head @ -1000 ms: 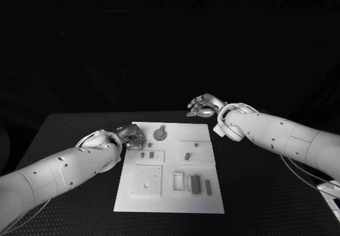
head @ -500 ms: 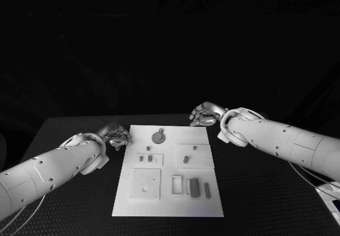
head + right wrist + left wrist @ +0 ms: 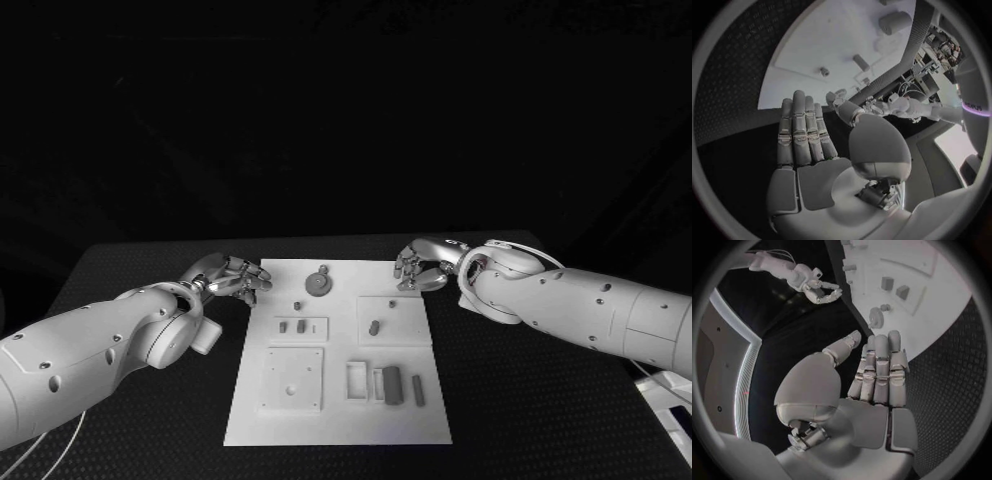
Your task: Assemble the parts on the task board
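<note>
Both hands empty: left hand (image 3: 231,277) w/ fingers out straight by the task board (image 3: 339,425) far-left corner, right hand (image 3: 423,265) same at far-right; parts (image 3: 389,383) lie loose on the board, so assembly prob barely begun

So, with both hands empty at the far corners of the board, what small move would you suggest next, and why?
Probably lower the left hand toward the round part just beside it. Both it and the right hand are open, holding nothing, and the parts lie untouched on the task board.
</note>
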Action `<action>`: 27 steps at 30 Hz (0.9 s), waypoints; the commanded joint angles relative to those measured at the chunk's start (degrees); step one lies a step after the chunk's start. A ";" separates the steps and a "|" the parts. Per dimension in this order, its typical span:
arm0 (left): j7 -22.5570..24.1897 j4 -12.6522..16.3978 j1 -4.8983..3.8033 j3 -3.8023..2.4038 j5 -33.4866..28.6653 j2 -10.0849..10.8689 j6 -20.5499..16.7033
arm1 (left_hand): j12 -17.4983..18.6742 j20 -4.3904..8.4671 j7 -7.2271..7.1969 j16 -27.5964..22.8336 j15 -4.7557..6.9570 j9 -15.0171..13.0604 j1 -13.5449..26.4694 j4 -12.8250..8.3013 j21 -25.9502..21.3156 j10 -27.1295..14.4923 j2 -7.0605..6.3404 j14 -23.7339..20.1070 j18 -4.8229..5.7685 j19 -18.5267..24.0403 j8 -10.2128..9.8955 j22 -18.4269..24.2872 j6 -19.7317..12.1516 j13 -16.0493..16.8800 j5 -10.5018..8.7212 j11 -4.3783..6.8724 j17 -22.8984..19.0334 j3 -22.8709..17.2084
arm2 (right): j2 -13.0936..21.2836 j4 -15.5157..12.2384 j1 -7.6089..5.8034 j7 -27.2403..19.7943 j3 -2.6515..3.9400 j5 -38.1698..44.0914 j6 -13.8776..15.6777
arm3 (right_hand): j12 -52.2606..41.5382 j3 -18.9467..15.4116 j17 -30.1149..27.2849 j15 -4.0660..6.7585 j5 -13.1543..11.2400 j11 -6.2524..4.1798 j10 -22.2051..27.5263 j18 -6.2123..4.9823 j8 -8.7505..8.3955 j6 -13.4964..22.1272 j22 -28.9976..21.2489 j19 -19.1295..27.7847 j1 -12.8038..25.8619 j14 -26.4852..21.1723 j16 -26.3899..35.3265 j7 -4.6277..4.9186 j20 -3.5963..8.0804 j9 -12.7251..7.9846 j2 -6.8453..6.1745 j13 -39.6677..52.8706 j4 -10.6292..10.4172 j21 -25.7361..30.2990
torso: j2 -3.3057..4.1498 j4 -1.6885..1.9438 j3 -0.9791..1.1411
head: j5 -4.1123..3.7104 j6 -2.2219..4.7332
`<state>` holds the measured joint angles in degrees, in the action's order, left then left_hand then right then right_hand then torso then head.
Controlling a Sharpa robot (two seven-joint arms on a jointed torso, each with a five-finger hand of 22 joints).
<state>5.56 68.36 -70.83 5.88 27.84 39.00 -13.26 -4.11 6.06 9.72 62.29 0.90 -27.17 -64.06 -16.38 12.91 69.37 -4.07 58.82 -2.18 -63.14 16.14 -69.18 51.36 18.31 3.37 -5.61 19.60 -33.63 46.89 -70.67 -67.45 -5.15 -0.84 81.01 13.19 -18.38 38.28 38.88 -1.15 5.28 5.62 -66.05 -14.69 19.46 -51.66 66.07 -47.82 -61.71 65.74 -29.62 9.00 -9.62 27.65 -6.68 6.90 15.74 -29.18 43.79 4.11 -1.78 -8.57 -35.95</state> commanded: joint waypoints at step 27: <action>2.81 3.16 0.01 0.00 -8.29 1.23 1.91 | 0.16 -0.04 0.34 -1.21 -0.49 0.01 1.01 0.01 -1.19 -1.32 0.20 0.26 0.35 0.21 0.20 0.69 -0.87 0.00 -0.01 -0.20 -0.02 1.10 | -3.51 -0.59 2.90 5.78 -2.01 16.76 1.89 | 4.73 0.39 1.63 -0.21 0.14 0.88 -0.28 -0.31 -1.13 0.19 0.90 -0.64 -2.05 0.18 1.30 0.31 -0.12 -1.17 -1.45 -0.64 0.63 0.72 | 0.06 -0.01 0.00 | 0.34 0.05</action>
<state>7.69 71.46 -70.78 5.92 20.35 40.28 -12.36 -4.11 6.04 10.17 61.40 0.59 -27.16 -63.62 -16.36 11.94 68.46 -4.07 58.94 -1.29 -63.16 16.14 -68.56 50.81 18.32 3.37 -5.75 19.60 -32.97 43.74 -71.39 -65.03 0.21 -2.57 96.48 15.27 -14.12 38.59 40.46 -1.04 5.28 6.55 -65.96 -14.68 18.49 -51.23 66.95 -48.34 -63.80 66.05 -28.67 9.42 -9.52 26.55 -8.47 6.53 16.05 -28.74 43.84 4.11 -1.85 -8.40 -35.84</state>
